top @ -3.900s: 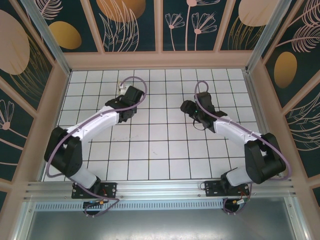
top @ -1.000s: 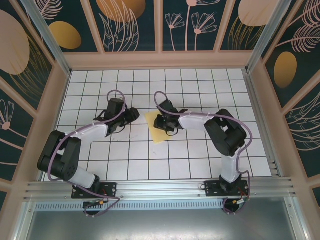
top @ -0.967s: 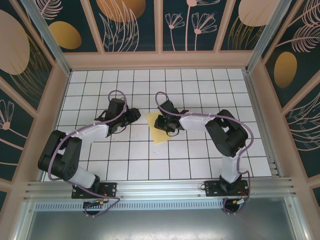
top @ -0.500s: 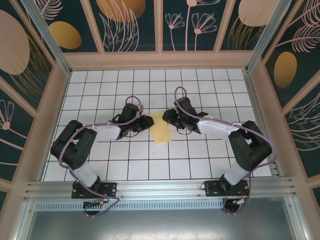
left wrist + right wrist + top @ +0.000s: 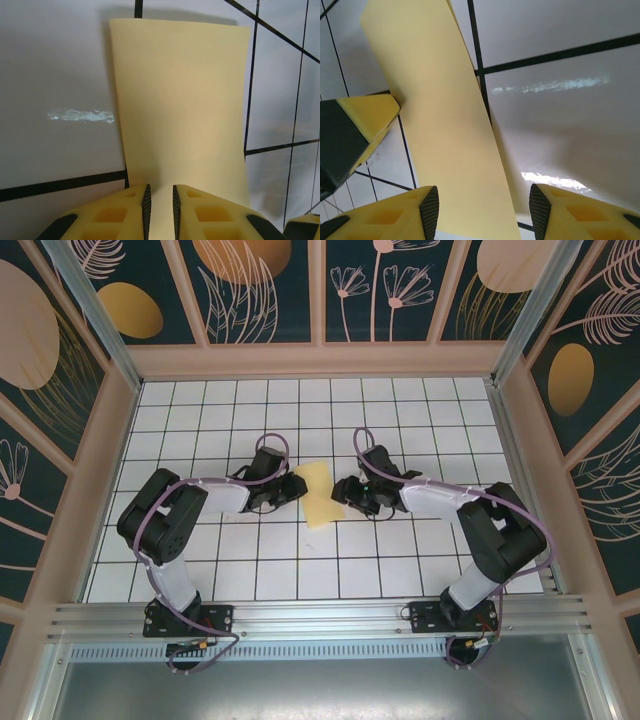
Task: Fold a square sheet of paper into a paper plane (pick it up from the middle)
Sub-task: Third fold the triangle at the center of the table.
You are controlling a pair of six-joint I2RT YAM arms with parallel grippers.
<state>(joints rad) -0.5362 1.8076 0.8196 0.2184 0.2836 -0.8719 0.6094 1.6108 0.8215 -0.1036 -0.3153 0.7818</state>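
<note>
Item: square sheet of paper (image 5: 318, 494), bright yellow, at mid-table (image 5: 300, 570) between the two arms.
Left claw (image 5: 296, 483): at the sheet's left edge. In its wrist view the claw (image 5: 160, 205) has its pads drawn close together, slightly parted over the sheet.
Right claw (image 5: 343, 490): just beside the sheet's right edge. In its wrist view the claw (image 5: 485, 210) stands with fingers apart, and the paper (image 5: 440, 115) runs between them, unpinched.
</note>
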